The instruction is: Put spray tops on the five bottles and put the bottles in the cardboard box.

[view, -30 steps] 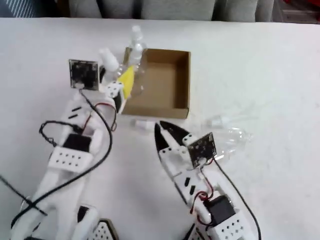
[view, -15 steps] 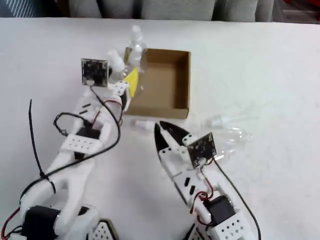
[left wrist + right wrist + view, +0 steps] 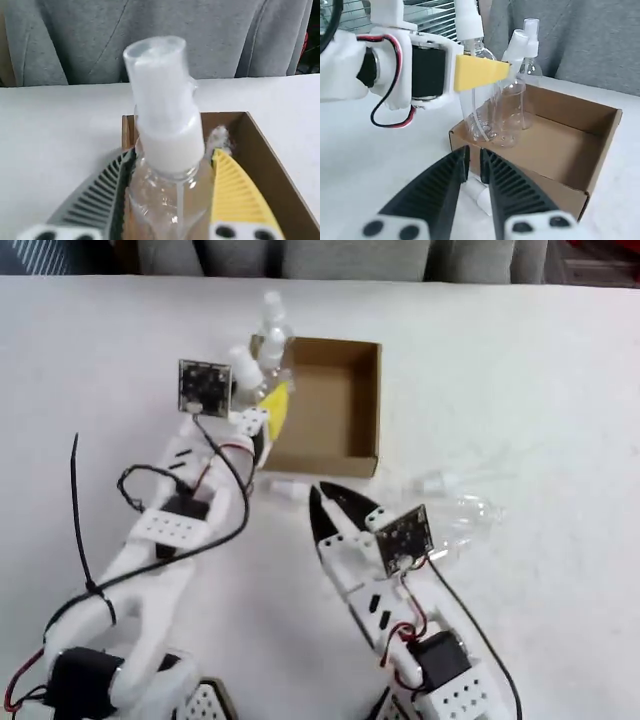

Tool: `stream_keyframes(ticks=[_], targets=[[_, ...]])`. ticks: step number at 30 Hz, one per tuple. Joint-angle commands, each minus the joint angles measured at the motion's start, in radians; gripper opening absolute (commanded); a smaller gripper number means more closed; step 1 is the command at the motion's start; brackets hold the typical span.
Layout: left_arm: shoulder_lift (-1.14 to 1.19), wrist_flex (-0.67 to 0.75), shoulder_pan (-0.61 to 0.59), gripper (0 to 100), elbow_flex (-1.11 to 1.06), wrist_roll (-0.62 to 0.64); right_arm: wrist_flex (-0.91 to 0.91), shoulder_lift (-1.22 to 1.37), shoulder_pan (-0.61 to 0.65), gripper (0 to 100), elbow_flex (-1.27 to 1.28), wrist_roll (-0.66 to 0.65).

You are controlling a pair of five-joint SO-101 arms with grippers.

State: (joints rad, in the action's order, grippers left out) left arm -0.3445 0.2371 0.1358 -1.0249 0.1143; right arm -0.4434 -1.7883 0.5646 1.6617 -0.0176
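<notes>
**Left gripper clamped on a capped bottle at the box's corner**

The left gripper (image 3: pixel 174 157) has its grey finger (image 3: pixel 100 195) and yellow finger (image 3: pixel 235 195) pressed against the two sides of a clear bottle (image 3: pixel 160 205), just under its white spray top (image 3: pixel 162 100). The held bottle stands upright at the near left corner of the cardboard box (image 3: pixel 325 461); whether its base is inside the wall I cannot tell. Close beside it in the right wrist view is a second capped bottle (image 3: pixel 512 110), its spray top leaning. A third capped bottle (image 3: pixel 530 65) stands upright farther along the same side of the box.

The right gripper (image 3: pixel 473 152) sits low in front of the box, and its black fingers (image 3: pixel 440 185) lie close together with only a thin slit between them, gripping nothing. Just under their tips a loose spray top (image 3: pixel 285 489) lies on the white table (image 3: pixel 520 370), near the box's front wall.

To the right of that arm an uncapped bottle (image 3: pixel 470 515) lies on its side on the table, with another spray top (image 3: pixel 435 481) just beside it
</notes>
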Motion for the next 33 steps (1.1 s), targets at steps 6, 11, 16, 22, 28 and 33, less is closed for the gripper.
stream_keyframes(ticks=[6,11,16,22,28,33], targets=[[-0.002,0.025,0.016,7,-0.009,-0.011,-0.004,-0.008,-0.012,1.5,-0.003,-0.008],[0.033,0.026,0.016,7,0.006,-0.011,-0.004,-0.008,-0.012,1.5,-0.003,-0.008],[0.154,0.025,0.016,7,0.078,-0.011,0.002,-0.008,-0.012,1.5,0.008,-0.008],[0.170,0.029,0.016,7,0.078,-0.011,0.004,-0.008,-0.012,1.5,0.008,-0.008],[0.171,0.029,0.018,7,0.060,-0.011,0.004,-0.008,-0.012,1.5,0.008,-0.008],[0.171,0.029,0.019,7,0.051,-0.011,0.004,-0.008,-0.012,1.5,0.008,-0.008]])
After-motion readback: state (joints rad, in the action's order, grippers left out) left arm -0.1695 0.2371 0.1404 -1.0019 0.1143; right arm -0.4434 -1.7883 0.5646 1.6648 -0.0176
